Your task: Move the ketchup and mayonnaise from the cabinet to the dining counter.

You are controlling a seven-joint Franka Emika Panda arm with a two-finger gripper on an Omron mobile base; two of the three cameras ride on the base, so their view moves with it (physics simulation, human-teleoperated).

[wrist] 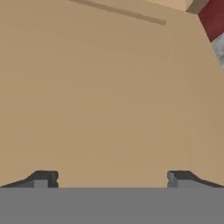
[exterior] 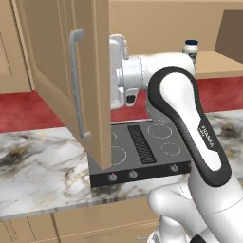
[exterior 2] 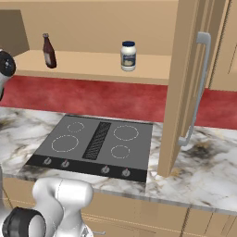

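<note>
On the open cabinet shelf, mayonnaise right of ketchup, well apart, right base view catches both, left view just the jar behind the arm, gripper spread wide, facing tan door panel

The open cabinet's tan shelf carries two things, both upright and well apart: the ketchup toward its left end and the mayonnaise nearer the open door. Below the shelf, a marble surface with brown veins holds an inset black cooktop with four ring burners and a row of knobs along its front edge.
</note>
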